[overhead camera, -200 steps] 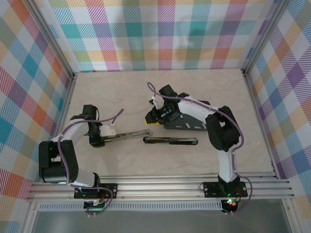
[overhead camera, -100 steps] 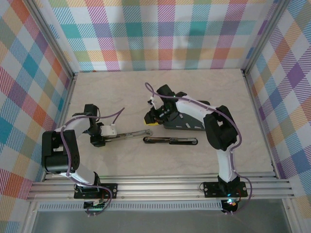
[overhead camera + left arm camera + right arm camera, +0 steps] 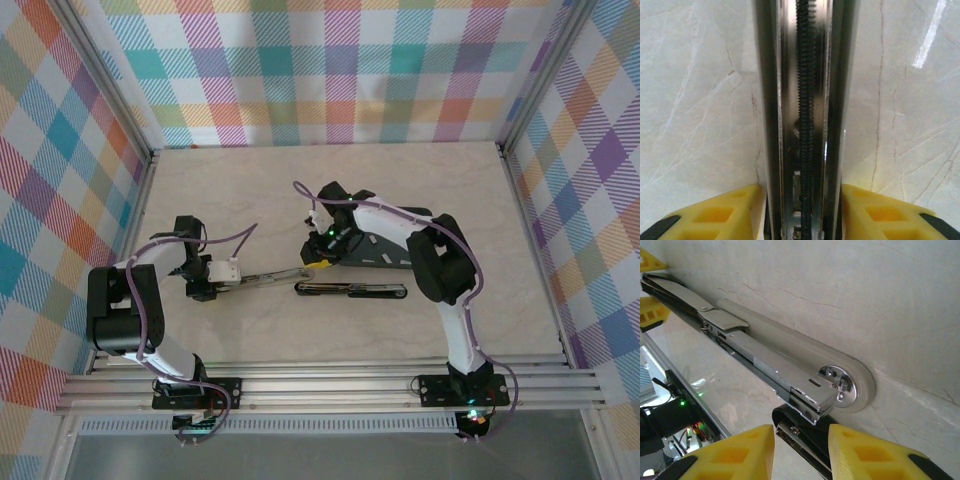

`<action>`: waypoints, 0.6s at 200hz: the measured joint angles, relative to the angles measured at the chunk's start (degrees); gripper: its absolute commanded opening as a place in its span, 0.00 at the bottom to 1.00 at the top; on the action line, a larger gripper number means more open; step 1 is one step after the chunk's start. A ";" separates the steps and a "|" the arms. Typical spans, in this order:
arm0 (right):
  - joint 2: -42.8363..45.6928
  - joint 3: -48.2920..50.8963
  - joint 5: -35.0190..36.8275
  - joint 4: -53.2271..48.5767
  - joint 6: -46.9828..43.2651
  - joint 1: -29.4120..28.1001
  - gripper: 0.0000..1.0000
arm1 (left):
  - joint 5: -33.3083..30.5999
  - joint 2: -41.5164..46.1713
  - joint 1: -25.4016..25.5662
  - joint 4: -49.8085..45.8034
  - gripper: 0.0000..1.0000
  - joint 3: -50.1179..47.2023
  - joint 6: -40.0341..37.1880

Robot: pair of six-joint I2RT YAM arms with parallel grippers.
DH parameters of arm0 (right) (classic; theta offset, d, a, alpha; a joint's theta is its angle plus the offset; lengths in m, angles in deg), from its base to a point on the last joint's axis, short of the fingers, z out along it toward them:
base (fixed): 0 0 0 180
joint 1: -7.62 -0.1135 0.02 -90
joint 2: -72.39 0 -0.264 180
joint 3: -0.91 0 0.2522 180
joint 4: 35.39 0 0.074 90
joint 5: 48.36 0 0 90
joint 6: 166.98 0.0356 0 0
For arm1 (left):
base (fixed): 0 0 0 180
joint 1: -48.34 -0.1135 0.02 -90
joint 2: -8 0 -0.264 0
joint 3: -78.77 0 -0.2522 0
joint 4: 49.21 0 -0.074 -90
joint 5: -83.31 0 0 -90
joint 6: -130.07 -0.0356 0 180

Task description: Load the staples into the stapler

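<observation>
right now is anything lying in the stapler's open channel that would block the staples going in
Nothing visible does. The stapler's open channel, held in the jaws of the left gripper, carries just its own coiled spring along the middle; no loose object lies in it.

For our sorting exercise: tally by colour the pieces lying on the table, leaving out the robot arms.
silver metal stapler channel: 1
black long narrow bar: 1
dark grey rectangular tray: 1
Total: 3
</observation>
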 measured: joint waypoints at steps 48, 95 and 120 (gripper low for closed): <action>-1.51 -1.51 1.22 -1.27 0.04 0.00 0.28 | 0.00 0.11 0.00 -0.66 0.30 0.04 -0.79; -2.54 -1.51 1.18 -1.25 0.22 0.00 0.24 | -0.09 0.15 0.00 -0.79 0.28 0.20 -0.90; -2.71 -1.51 0.76 -1.14 0.24 0.00 0.23 | -0.44 0.15 0.02 -0.66 0.28 0.52 -1.29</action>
